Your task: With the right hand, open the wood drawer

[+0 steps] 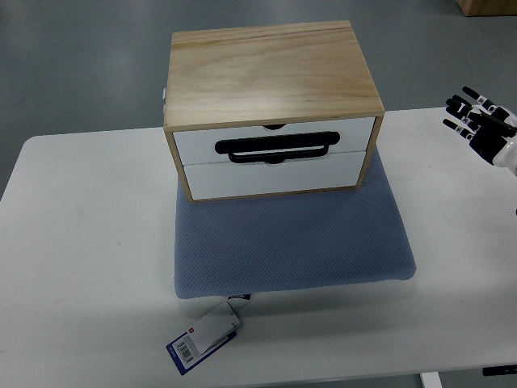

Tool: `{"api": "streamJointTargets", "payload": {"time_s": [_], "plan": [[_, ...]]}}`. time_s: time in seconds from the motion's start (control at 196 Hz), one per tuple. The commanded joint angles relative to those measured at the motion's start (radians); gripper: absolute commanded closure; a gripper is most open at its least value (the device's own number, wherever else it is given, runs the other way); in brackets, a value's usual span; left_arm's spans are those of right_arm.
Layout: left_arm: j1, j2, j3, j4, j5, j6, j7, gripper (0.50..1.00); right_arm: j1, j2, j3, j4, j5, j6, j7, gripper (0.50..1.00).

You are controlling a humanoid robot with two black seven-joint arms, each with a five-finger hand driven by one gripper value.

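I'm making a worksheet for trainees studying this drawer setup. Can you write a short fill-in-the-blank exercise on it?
1. The wood drawer box stands on a ____ cushion.
2. The box has ____ white drawers, both closed.
3. The right hand, fingers spread, hovers to the ____ of the box.
4. A tag lies at the cushion's ____ edge.

Missing words: blue; two; right; front

Bright, even overhead light fills the scene. The white table (89, 242) is nearly washed out, though without hard glare. A soft shadow sits under the front edge of the blue cushion (291, 242) (faint, diffuse). Focus is sharp throughout, with slight graininess and no evident edge distortion.
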Motion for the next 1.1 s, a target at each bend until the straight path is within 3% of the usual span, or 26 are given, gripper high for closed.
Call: {"api": "streamJointTargets", "payload": {"time_s": [0.0,1.094], "plan": [[0.0,0.0,0.0,0.0,0.0,-0.005,0.0,0.5,-0.001,0.001,0.0,0.0,0.0,0.0,0.0,0.57],[0.002,0.0,-0.001,0.001,0.0,-0.001,0.0,0.5,0.001,-0.015,0.003,-0.002,0.0,0.038,0.0,0.57]]}}
